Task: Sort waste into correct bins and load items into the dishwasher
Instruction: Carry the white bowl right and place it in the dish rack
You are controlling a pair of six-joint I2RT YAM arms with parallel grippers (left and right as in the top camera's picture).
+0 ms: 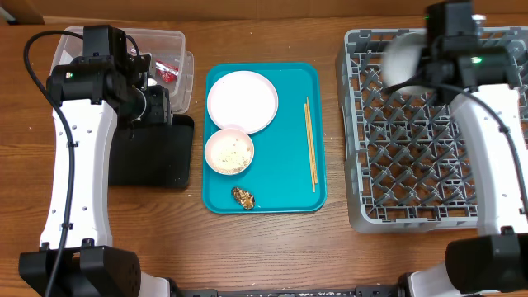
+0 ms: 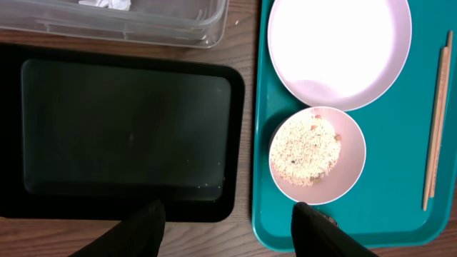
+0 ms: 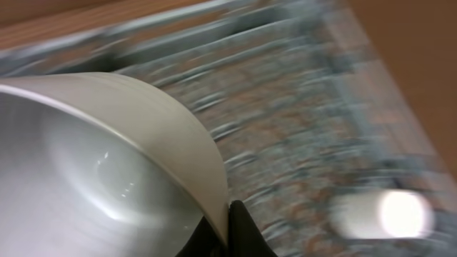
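Right gripper (image 3: 227, 228): clenched on the rim of the pale bowl (image 3: 107, 164); the thin edge is nipped between its fingers at the bottom centre of the right wrist view.
Pale bowl, place: aloft over the upper left corner of the dish rack (image 1: 412, 190), at the right of the overhead frame, and blurred there.
Pale bowl, handling: judged stiff, glossy and slick. It looks light enough for a rim pinch but could pivot or slip, and would likely chip if dropped on the pegs. A deeper bite on the rim would be safer.
Left gripper (image 2: 228, 232): released, with nothing between its fingers, hanging over the black tray (image 2: 128, 128) at the left of frame.
Rice bowl (image 2: 318, 153): on the teal tray (image 1: 297, 198), centre of frame, holding loose rice (image 2: 308, 146). The grains would spill if it tips, so take it by the bare rim and keep it level.
Plate (image 1: 242, 101): upper part of the teal tray. It is flat and smooth, so hold it at the edge.
Chopsticks (image 1: 310, 144): right side of the teal tray. They are thin and light and apt to roll, so pinch both at mid-length.
Food scrap (image 1: 242, 196): lower middle of the teal tray, small and probably soft.
Clear tub (image 1: 177, 41): upper left, with the red wrapper (image 1: 169, 74) and the tissue (image 2: 107, 4) inside.
White blur (image 3: 385, 214): lower right of the right wrist view, possibly the cup; I cannot tell.
Writing: none readable anywhere.
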